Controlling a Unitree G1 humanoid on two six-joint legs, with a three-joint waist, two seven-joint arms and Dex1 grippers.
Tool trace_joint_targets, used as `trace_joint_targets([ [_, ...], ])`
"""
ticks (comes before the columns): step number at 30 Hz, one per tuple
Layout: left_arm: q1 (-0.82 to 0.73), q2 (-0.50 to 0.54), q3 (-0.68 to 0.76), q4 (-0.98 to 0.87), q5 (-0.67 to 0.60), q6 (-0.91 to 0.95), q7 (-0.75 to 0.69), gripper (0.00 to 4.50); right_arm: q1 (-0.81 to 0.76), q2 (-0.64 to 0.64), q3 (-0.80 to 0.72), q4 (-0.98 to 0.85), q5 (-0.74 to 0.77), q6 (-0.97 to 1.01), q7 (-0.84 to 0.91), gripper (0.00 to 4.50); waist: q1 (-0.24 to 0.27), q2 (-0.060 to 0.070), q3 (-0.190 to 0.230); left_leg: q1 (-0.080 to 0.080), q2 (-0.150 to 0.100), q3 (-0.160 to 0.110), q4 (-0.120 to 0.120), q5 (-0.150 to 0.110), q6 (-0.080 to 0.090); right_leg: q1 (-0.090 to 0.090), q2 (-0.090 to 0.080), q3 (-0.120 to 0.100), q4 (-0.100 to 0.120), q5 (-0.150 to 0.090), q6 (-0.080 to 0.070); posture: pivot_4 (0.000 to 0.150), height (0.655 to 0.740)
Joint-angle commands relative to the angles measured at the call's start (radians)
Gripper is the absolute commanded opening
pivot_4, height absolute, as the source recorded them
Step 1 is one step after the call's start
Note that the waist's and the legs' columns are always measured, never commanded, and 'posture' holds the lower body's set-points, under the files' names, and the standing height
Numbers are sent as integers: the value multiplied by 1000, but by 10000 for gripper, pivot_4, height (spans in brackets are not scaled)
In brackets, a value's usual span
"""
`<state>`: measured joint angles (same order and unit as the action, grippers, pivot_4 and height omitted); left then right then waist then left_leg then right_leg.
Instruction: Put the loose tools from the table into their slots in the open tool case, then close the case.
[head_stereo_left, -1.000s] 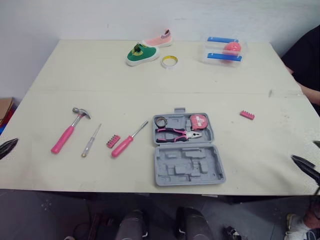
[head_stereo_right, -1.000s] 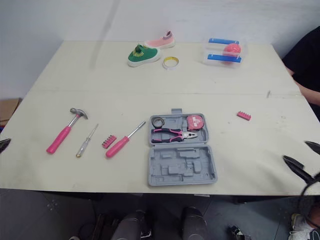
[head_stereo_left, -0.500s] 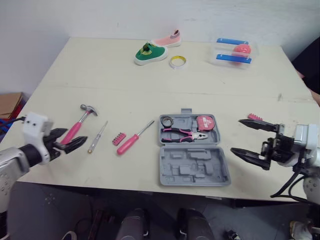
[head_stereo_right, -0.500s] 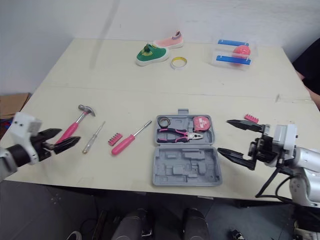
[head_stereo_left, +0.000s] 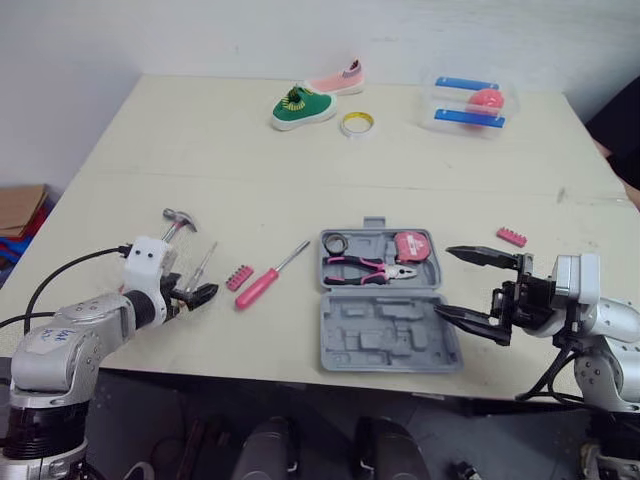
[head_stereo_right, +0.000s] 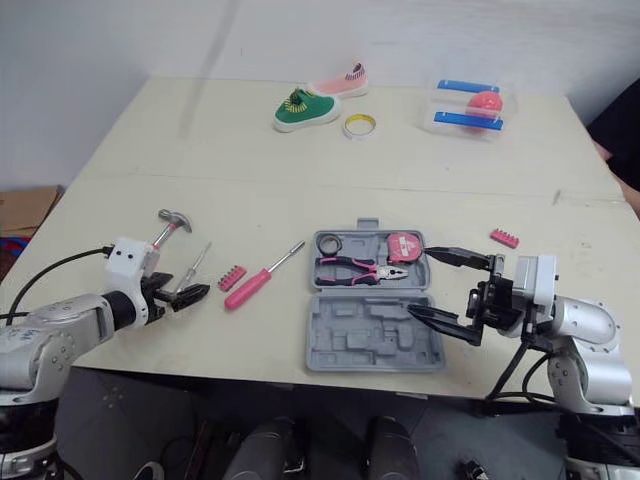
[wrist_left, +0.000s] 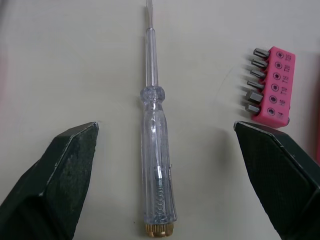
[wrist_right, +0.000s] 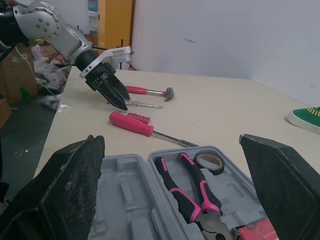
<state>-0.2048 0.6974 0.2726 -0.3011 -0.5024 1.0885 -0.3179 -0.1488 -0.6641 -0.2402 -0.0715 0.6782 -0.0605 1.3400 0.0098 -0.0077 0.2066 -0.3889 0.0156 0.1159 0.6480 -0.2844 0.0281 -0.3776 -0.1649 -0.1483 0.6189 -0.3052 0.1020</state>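
The clear screwdriver lay on the desk between the spread left jaws; right jaws gaped wide by the case.

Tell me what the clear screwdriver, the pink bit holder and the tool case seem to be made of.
Clear screwdriver: transparent glossy plastic handle, as the spring inside shows through; brass-coloured end cap, metal tip.
Bit holder: opaque pink plastic, probably, with moulded marks; its bits look like dull steel.
Tool case: matt grey moulded plastic, judging by its shaped recesses.
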Motion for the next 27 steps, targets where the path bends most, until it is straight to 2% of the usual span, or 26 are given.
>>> trace_joint_targets([
  [1, 36, 3, -65, 52, 57, -48, -20, 35873, 18, 6, -20, -32, 6, -13, -4, 45000, 6, 0, 0, 0, 0, 0, 0, 0, 0, 0, 0, 0, 0, 0, 0, 1500, 7400],
  [2, 42, 5, -65, 52, 54, -38, -26, 30212, 31, 2, -27, -44, 9, -9, -6, 45000, 10, 0, 0, 1, 0, 0, 0, 0, 0, 0, 0, 0, 0, 0, 0, 1500, 7400],
  [3, 44, 4, -64, 50, 52, -30, -30, 27380, 40, 0, -32, -52, 12, -5, -7, 45000, 13, 0, 0, 1, 0, 0, 0, 0, -1, 0, 0, 1, 1, 0, 0, 1500, 7400],
  [7, 60, -13, -48, 54, 63, -56, -21, 10354, 81, -1, -60, -78, 13, -24, -15, 45000, 15, 1, -1, 1, 0, 1, -1, 0, 0, 0, 0, 1, 0, 0, 0, 1500, 7400],
  [10, 52, 31, -47, 48, 150, -272, -53, 135, 113, -2, -96, -65, -14, -70, -23, 45000, 17, 1, -1, 1, 0, 2, -1, -1, 0, 0, 0, 2, -1, 0, 0, 1500, 7400],
  [12, 41, 53, -33, 44, 181, -390, -82, 135, 119, -7, -109, -45, -31, -92, -27, 45000, 17, 1, -1, 1, 0, 2, -1, -1, 0, 0, 0, 1, -2, 0, 0, 1500, 7400],
  [15, -24, 83, -50, -68, 95, -480, -260, 135, 99, -31, -148, 21, -45, -116, -29, 45000, 18, -1, 0, -1, 1, 2, 0, -1, 0, -1, 0, 1, -2, 0, 0, 1500, 7400],
  [18, -130, 125, -170, -112, 57, -491, -430, 135, 102, -53, -175, 74, -46, -122, -18, 45000, 21, -1, 0, -1, 0, 2, 0, -1, 0, -1, -1, 1, -3, 0, 0, 1500, 7400],
  [22, -291, 111, -337, -84, 49, -449, -556, 135, 104, -68, -189, 157, -64, -122, -16, 45000, 17, 0, 0, -1, 0, 3, -2, 0, 3, 0, 2, 1, -6, 1, 1, 1500, 7400],
  [25, -393, 140, -520, -92, 108, -417, -681, 135, 109, -76, -174, 205, -89, -135, 0, 45000, 10, 0, 0, -1, 3, 5, -1, 1, 5, 0, 14, -2, -6, 1, 1, 1500, 7400],
  [27, -500, 58, -619, -56, 169, -353, -625, 135, 106, -73, -163, 221, -102, -139, -1, 45000, 11, 0, 0, -1, 4, 7, -1, 1, 5, 0, 16, -2, -6, 1, 1, 1500, 7400],
])
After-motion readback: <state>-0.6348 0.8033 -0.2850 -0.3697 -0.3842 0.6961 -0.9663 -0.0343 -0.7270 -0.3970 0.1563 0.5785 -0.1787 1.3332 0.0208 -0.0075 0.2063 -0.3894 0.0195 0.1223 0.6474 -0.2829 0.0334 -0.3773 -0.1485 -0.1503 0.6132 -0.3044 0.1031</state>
